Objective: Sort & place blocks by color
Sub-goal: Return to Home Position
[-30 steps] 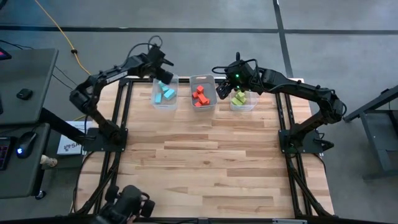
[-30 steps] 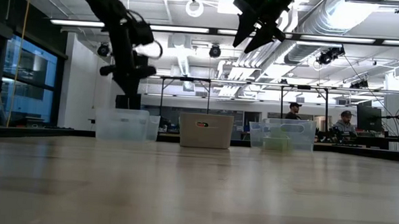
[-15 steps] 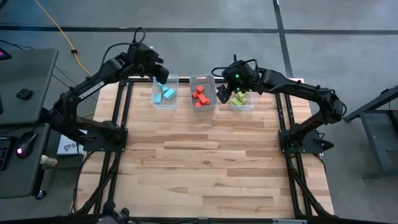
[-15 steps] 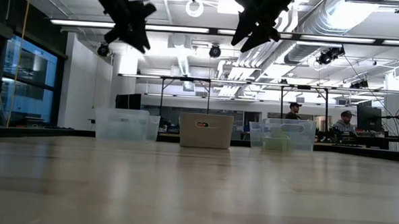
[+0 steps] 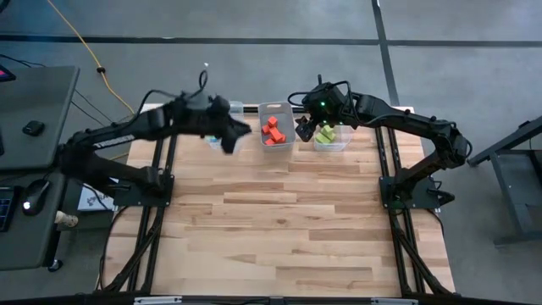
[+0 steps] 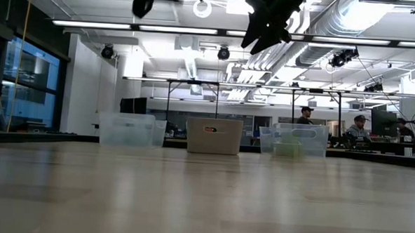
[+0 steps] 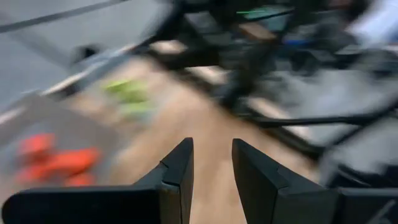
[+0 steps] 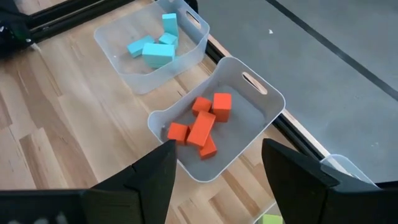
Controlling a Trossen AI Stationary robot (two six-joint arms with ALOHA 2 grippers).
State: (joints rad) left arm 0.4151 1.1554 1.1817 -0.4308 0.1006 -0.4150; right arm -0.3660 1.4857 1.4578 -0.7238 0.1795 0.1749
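both empty: my left gripper, narrowly parted, hangs over the clear plastic bin of small light blue blocks, upper centre of the high view; my right gripper, wide open, hangs near the middle bin of red-orange blocks. retreating low could clip a rim, spilling them.

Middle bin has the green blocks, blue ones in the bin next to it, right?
Not quite. The right wrist view shows the middle bin holding red-orange blocks, not green. The blue blocks are indeed in the bin next to it.
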